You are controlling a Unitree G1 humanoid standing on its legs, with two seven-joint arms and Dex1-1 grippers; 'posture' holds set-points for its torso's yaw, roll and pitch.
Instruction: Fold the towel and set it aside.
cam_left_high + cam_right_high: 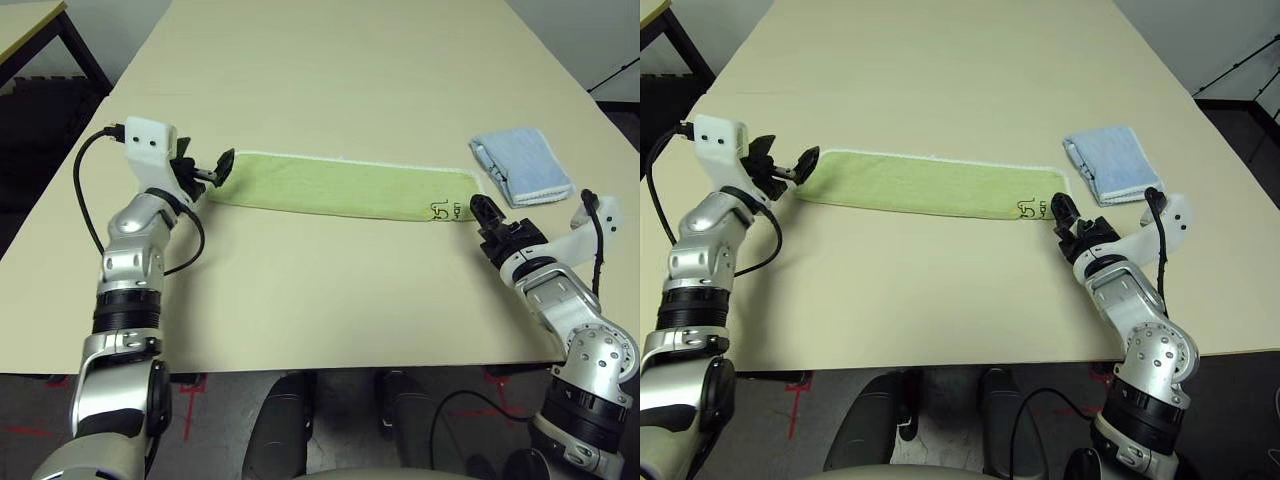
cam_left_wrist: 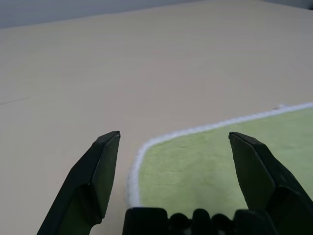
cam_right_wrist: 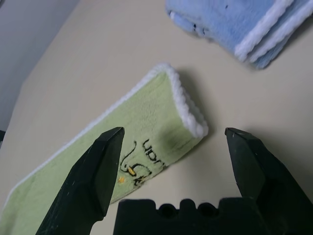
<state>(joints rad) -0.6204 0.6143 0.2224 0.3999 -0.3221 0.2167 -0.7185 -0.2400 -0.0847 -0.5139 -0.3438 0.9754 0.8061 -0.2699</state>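
The light green towel lies on the table as a long narrow folded strip running left to right, white edging along its far side, dark embroidered writing at its right end. My left gripper stands open at the strip's left end, its fingers straddling the white-edged corner. At the right end my right gripper is open too, its fingers either side of the folded corner. Neither holds anything.
A smaller light blue folded cloth lies just beyond the right gripper, at the back right. The beige table stretches bare in front of the towel and far behind it; its front edge runs near my arms.
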